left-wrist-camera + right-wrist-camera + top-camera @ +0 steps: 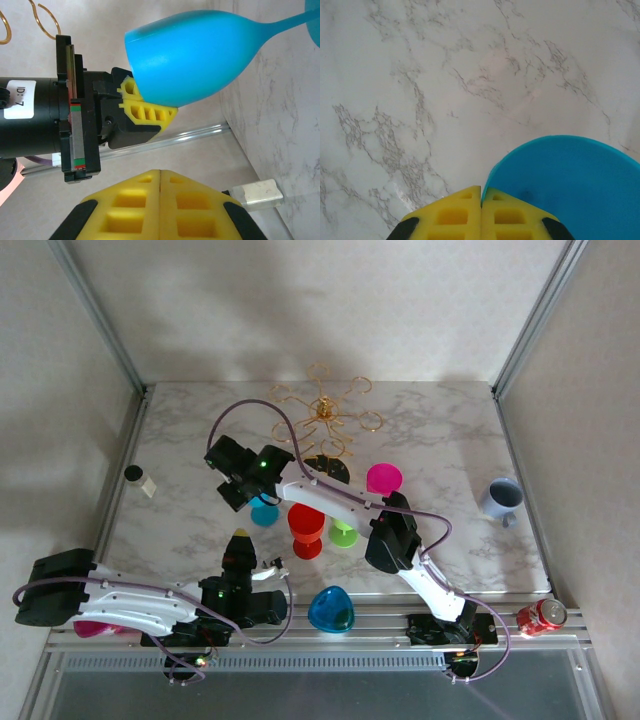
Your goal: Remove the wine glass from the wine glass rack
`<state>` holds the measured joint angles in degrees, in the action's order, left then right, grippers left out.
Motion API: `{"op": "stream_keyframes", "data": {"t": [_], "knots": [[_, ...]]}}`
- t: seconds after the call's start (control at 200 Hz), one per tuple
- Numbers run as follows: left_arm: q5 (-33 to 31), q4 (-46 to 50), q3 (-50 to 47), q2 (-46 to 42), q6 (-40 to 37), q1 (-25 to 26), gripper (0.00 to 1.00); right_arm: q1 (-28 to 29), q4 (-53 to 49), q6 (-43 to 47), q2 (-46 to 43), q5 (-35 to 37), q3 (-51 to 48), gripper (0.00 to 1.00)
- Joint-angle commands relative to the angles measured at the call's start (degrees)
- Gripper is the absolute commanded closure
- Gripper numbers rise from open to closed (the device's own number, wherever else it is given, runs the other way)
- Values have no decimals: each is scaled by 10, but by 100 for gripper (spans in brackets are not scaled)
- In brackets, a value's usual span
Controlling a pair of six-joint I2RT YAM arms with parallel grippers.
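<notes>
The wine glass (195, 60) is an opaque blue goblet, already clear of the wine glass rack (325, 412). It sits in the air over the worktop (440, 440), near of the rack and toward its left. The right gripper (481, 194) has it by the rim. The jaws look almost pressed together, with only the thin bowl wall pinched between one pad inside the bowl and one outside.

Judging by its matte, even colour, the glass is probably plastic: light, stiff, smooth-skinned and not very breakable. A rim pinch is a narrow hold on a curved, slick wall, so the glass could swing or slip around it. The stem or the foot would give a steadier place to hold.

Its long axis runs from rim through stem to foot. The right wrist view looks down into the open bowl with marble beyond, so the glass appears to hang roughly upright, leaning a little, with the rim up and the foot toward the worktop. The foot is cut off at the frame edge in the left wrist view, so whether it touches the worktop cannot be told.

The left gripper (160, 180) is close by, facing the glass. Its jaws are pressed together and hold nothing.
</notes>
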<state>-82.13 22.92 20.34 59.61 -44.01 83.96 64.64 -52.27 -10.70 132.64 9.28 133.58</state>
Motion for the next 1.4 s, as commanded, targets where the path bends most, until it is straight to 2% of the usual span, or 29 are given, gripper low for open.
{"op": "stream_keyframes", "data": {"t": [0.0, 0.375, 0.836, 1.397], "knots": [[-51, -1, 1, -6, -8, 6, 94, -5, 4, -13, -10, 6, -15, 100], [-52, -4, 0, -11, -14, 6, 94, -3, 8, -21, -12, 23, -27, 100], [-54, 1, -10, -25, -18, 6, 94, 21, -16, -5, -1, 67, 12, 100], [-44, 9, -27, -57, -29, 7, 95, 28, -16, -17, 10, 62, 18, 100]]}}
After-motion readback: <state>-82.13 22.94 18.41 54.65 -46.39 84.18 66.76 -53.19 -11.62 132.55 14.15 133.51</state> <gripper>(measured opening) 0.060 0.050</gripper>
